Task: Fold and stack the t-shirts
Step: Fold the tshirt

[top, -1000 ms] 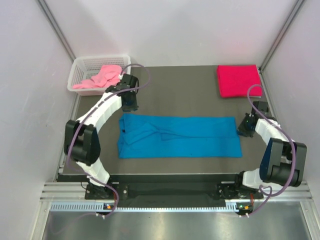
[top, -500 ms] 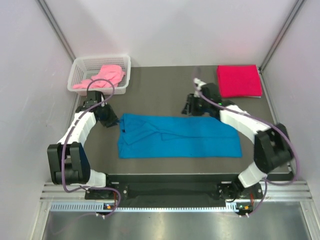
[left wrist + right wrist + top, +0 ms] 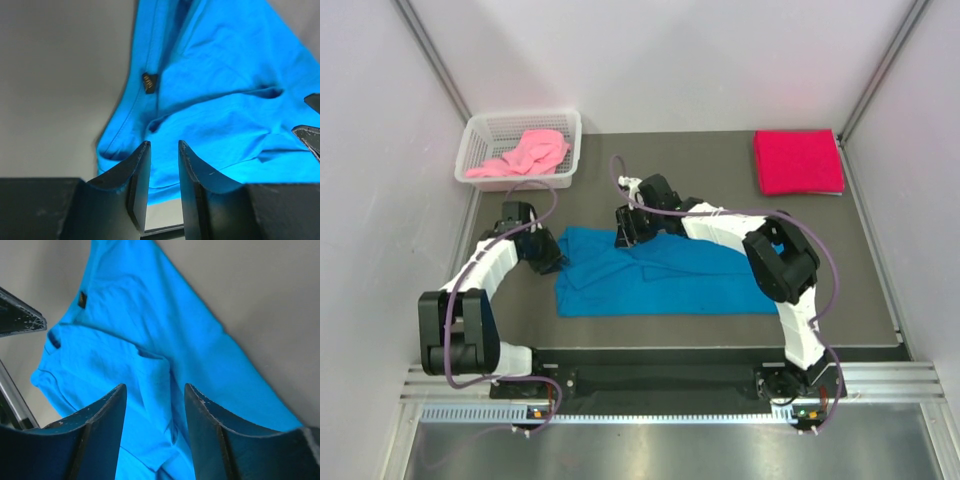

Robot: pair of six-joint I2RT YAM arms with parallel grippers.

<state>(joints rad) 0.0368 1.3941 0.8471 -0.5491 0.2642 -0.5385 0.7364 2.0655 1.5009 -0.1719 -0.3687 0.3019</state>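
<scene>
From the top external view, a bright blue cloth t-shirt point(image 3: 660, 285) lay spread left to right across the middle of the dark grey surface point(image 3: 720, 170), rumpled at its left end. A crimson red t-shirt point(image 3: 798, 162), folded into a neat rectangle, sat at the upper right corner of the surface. A light pink t-shirt point(image 3: 525, 152) was bunched inside a white plastic mesh basket point(image 3: 520, 120) at the upper left. The white-and-black left arm point(image 3: 485, 262) curved in from the left side, its jaws at the blue shirt's upper left corner. The right arm point(image 3: 720, 225) reached across over the shirt, its jaws at the shirt's top edge, left of centre. From this height I could not tell how either pair of jaws stood.

In the left wrist view, the left jaws stood a narrow gap apart, clamped on nothing. The blue t-shirt point(image 3: 220, 100) filled the middle and right of the frame beyond them, creased, with a small dark label point(image 3: 148, 82) at its edge and bare surface to the left.

In the right wrist view, the right jaws stood wide apart above the blue t-shirt point(image 3: 165, 340), gripping nothing. The cloth ran diagonally from upper left to lower right, and bare surface showed at the upper right.
</scene>
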